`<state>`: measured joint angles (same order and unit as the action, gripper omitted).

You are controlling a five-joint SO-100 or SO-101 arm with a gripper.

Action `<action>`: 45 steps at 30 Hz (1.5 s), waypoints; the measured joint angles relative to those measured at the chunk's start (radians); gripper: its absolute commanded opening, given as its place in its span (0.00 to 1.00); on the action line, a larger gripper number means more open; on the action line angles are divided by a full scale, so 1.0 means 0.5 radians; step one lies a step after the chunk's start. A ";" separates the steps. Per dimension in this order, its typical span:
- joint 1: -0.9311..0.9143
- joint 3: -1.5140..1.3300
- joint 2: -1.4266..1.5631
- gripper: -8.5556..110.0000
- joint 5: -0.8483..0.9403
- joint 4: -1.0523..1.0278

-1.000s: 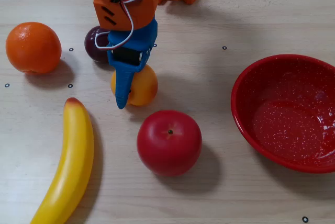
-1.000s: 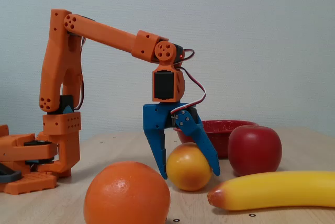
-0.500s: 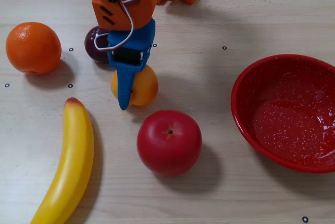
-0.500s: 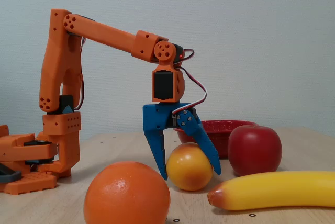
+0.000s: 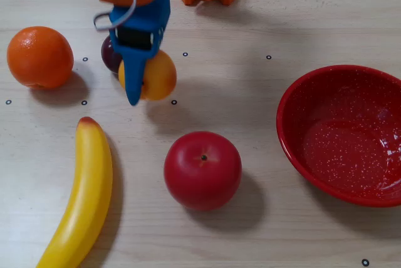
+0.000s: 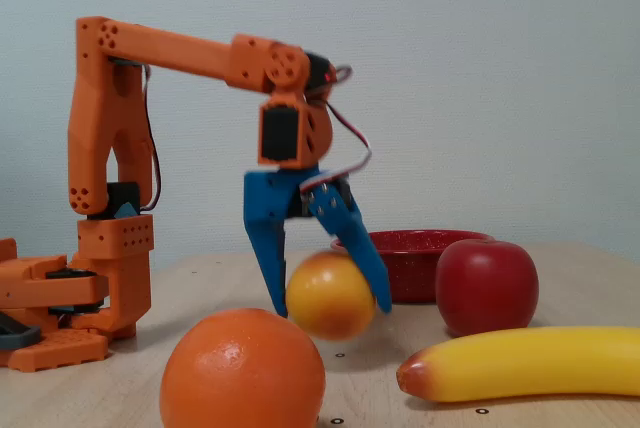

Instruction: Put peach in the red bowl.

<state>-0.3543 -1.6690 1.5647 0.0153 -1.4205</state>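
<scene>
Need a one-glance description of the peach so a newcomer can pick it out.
In the top-down fixed view, start at the orange near the left edge and look right to the blue gripper. The peach sits between its fingers: small, yellow-orange, smaller than the apple below it and paler than the orange.

Nothing readable is showing anywhere from where I'm standing: no words, labels, brands or numbers on anything in either fixed view.
</scene>
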 measured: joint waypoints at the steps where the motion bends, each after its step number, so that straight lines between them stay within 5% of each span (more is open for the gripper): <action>1: -0.012 0.000 0.021 0.07 0.018 -0.021; 32: 0.368 0.930 0.184 0.07 0.160 -0.396; 45: 0.963 0.767 0.184 0.07 0.169 0.221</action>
<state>0.1273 -1.2855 1.6567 0.0997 -1.3100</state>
